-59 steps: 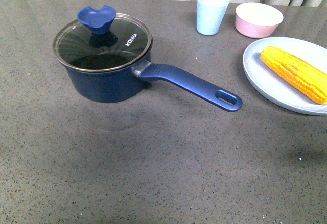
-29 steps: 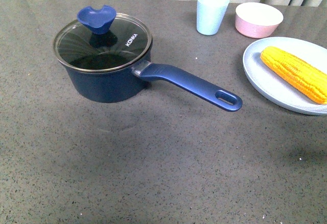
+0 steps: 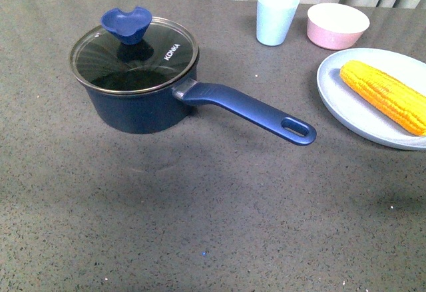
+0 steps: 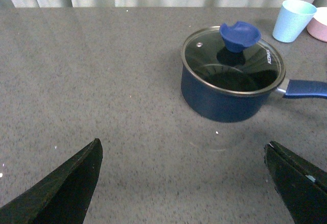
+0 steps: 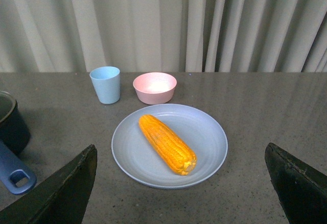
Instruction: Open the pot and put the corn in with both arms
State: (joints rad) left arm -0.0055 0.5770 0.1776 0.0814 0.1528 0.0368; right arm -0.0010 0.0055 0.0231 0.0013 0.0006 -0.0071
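While both arms' jaws gape wide, a glancing pinch on the blue scalloped lid knob [image 3: 126, 24] could shove the dark navy-blue saucepan [image 3: 140, 109].

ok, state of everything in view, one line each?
pot: upright, closed
lid: seated on the pot, nothing gripping it
corn: lying on the plate, not held
plate: flat, holds only the corn
cup: upright, contents not visible
bowl: upright, looks empty
left pincer: open, holding nothing
right pincer: open, holding nothing
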